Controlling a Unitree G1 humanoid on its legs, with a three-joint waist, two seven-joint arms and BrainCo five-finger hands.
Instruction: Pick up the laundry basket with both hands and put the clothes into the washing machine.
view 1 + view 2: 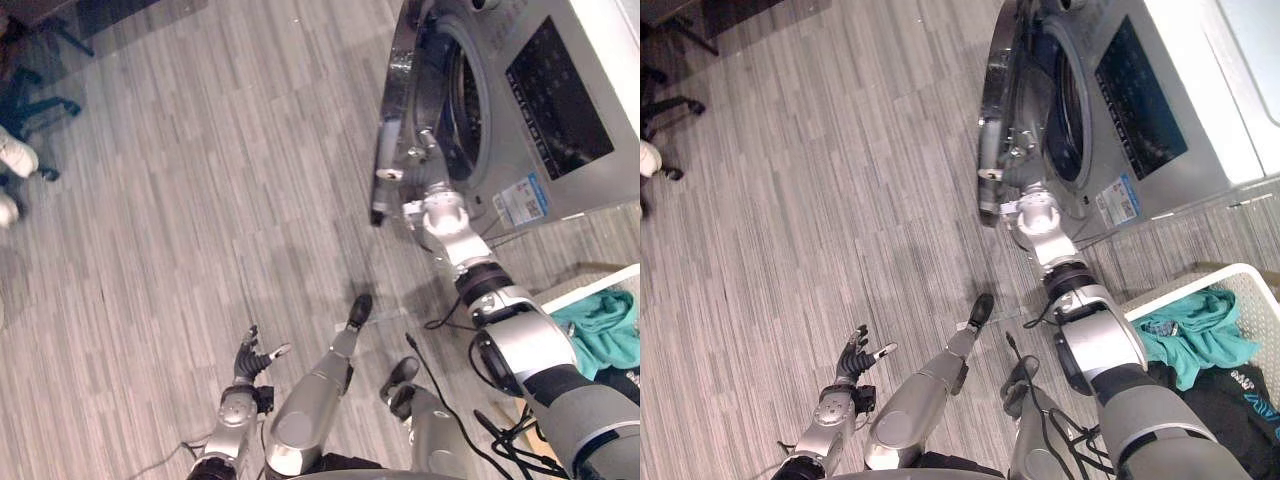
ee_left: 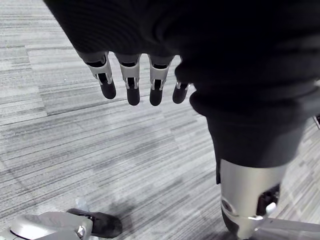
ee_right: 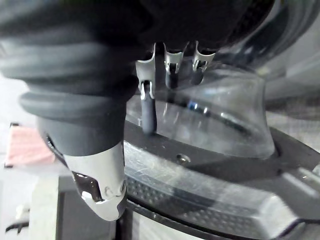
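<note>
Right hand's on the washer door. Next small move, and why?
Probably push the door a little wider: the right hand rests straight fingers on its inner glass, the door stands roughly edge-on by the drum opening, and the laundry basket sits untouched.

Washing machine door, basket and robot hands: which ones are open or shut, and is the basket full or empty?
Round glass door of the silver washing machine: swung open.
White plastic laundry basket: on a wooden stool, not held, with teal and dark clothes inside.
Right hand: open, straight fingers against the door's glass.
Left hand: open, fingers relaxed, over the floor, holding nothing.
</note>
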